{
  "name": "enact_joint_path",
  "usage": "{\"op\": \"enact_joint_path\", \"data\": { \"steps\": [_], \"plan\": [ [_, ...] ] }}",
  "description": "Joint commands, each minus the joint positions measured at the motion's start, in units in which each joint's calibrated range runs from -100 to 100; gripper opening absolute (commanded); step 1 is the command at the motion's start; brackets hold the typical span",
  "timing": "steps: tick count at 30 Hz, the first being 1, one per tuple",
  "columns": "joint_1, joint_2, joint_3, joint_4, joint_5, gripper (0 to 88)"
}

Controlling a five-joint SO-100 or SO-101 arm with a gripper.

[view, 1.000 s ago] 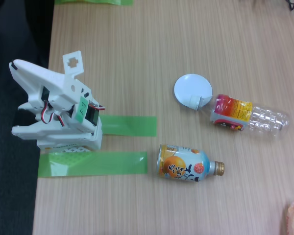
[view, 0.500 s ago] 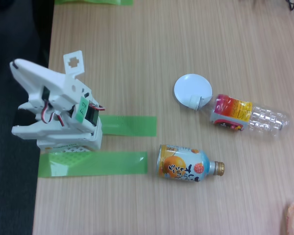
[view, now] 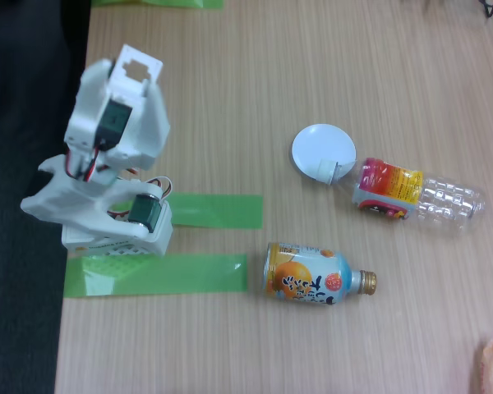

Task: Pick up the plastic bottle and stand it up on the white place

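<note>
Bottle [view: 417, 195] lies flat, long axis left-right, cap touching disc [view: 322, 148]; apparently empty. Jaw state indiscernible.

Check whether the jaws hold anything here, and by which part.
Nothing is held: the plastic bottle lies on its side on the table, far from the arm.

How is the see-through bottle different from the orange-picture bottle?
The plastic bottle is clear and ribbed with a white cap and a red-yellow label; the fruit-picture bottle is light blue and orange with a gold cap. The plastic bottle is longer, and its cap touches the white disc. Both lie on their sides.
</note>
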Motion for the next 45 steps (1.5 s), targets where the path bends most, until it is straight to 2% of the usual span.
{"op": "enact_joint_path", "data": {
  "steps": [1, 5, 9, 16, 21, 25, 34, 37, 41, 43, 45],
  "plan": [
    [0.24, 1.26, -10.47, 21.23, -0.02, 29.2],
    [0.31, 7.22, -19.53, 27.92, 0.82, 29.9],
    [0.24, 20.75, -30.48, 28.35, 3.70, 29.9],
    [-0.35, 48.46, -50.40, 28.44, 15.35, 30.0],
    [-8.57, 64.09, -59.00, 30.93, 21.02, 30.3],
    [-14.20, 71.48, -64.25, 43.80, 21.75, 30.5],
    [-23.24, 74.25, -61.72, 71.01, 21.75, 30.0],
    [-26.13, 74.50, -59.45, 76.51, 21.81, 30.0],
    [-28.35, 74.76, -55.56, 78.48, 22.07, 30.4],
    [-28.35, 74.76, -53.21, 78.48, 25.17, 30.6],
    [-27.61, 74.84, -50.49, 78.48, 30.41, 30.6]
  ]
}}
